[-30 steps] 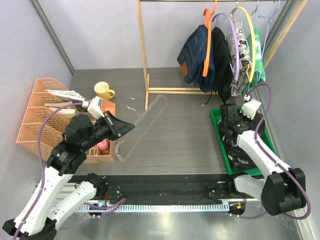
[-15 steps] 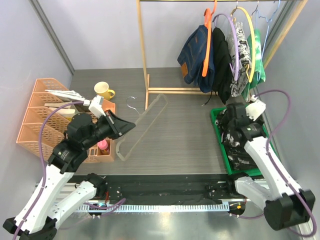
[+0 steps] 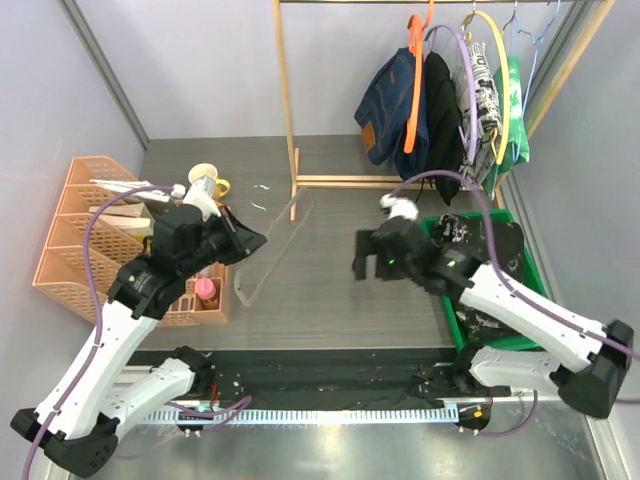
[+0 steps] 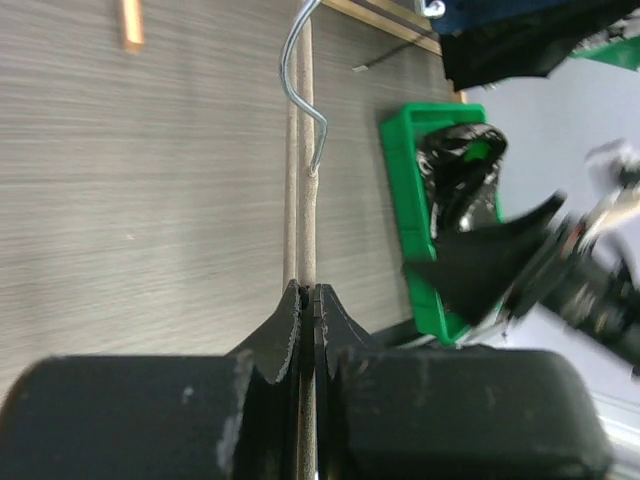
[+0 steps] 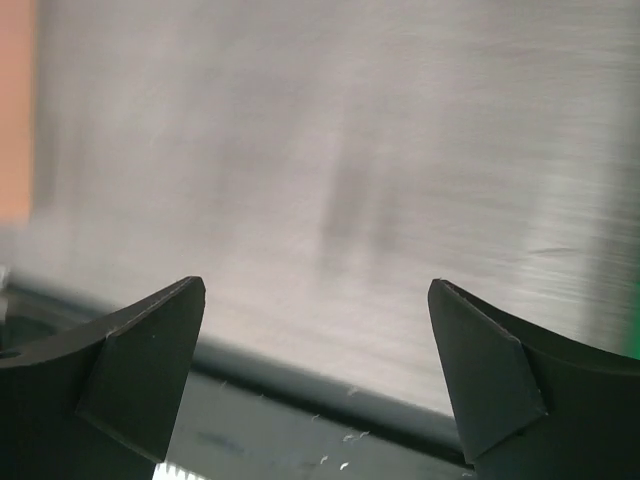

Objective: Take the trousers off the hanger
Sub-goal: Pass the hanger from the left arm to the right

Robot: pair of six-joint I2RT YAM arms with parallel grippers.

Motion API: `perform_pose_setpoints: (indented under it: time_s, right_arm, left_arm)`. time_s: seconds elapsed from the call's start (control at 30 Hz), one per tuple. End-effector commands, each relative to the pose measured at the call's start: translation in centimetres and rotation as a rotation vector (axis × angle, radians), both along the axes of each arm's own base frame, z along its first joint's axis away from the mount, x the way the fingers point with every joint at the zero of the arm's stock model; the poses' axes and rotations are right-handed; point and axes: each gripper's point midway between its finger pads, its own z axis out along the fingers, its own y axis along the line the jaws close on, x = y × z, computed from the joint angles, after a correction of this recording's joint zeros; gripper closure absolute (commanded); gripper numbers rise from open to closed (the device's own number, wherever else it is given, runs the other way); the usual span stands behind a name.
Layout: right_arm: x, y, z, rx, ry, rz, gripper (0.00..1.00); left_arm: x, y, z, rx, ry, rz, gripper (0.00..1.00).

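Note:
My left gripper [image 3: 252,242] is shut on the upper bar of a clear plastic hanger [image 3: 275,240] with nothing on it; its wire hook [image 3: 262,188] points to the back. In the left wrist view the jaws [image 4: 307,290] pinch that bar [image 4: 305,220]. The black-and-white marbled trousers [image 3: 468,238] lie in the green bin [image 3: 437,275], also seen as trousers [image 4: 455,170] in the left wrist view. Navy denim [image 3: 390,105], black [image 3: 441,120], newspaper-print [image 3: 484,95] and green [image 3: 515,120] trousers hang on the rail. My right gripper [image 3: 360,258] stands open and empty over the table's middle [image 5: 320,340].
A wooden rack post [image 3: 288,110] rises behind the hanger. Orange baskets [image 3: 75,235] stand at the left, with a yellow mug [image 3: 205,178] and a pink bottle [image 3: 205,290] near my left arm. A black rail [image 5: 300,420] runs along the near edge.
My right gripper has opened, left the marbled trousers in the green bin and swung left to the table's middle. My left arm has shifted the hanger slightly back.

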Motion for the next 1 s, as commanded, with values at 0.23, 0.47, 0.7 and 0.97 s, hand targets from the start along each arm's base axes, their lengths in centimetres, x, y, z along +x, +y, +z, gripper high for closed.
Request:
perform_pose_setpoints:
  time_s: [0.23, 0.47, 0.7, 0.97]
  right_arm:
    - [-10.8, 16.6, -1.3, -0.008, -0.133, 0.445, 0.0]
    - [-12.8, 20.8, 5.7, -0.113, -0.527, 0.451, 0.0]
    - [-13.2, 24.5, 13.7, 0.117, -0.728, 0.492, 0.08]
    - [-11.4, 29.0, 15.9, 0.078, -0.784, 0.534, 0.31]
  left_arm:
    - [0.9, 4.8, 2.1, 0.139, -0.07, 0.205, 1.0]
    - [1.4, 7.6, 1.5, 0.173, -0.055, 0.372, 1.0]
    - [1.4, 8.7, 2.6, 0.125, -0.07, 0.458, 1.0]
    - [0.8, 8.2, 3.2, 0.051, -0.07, 0.451, 1.0]
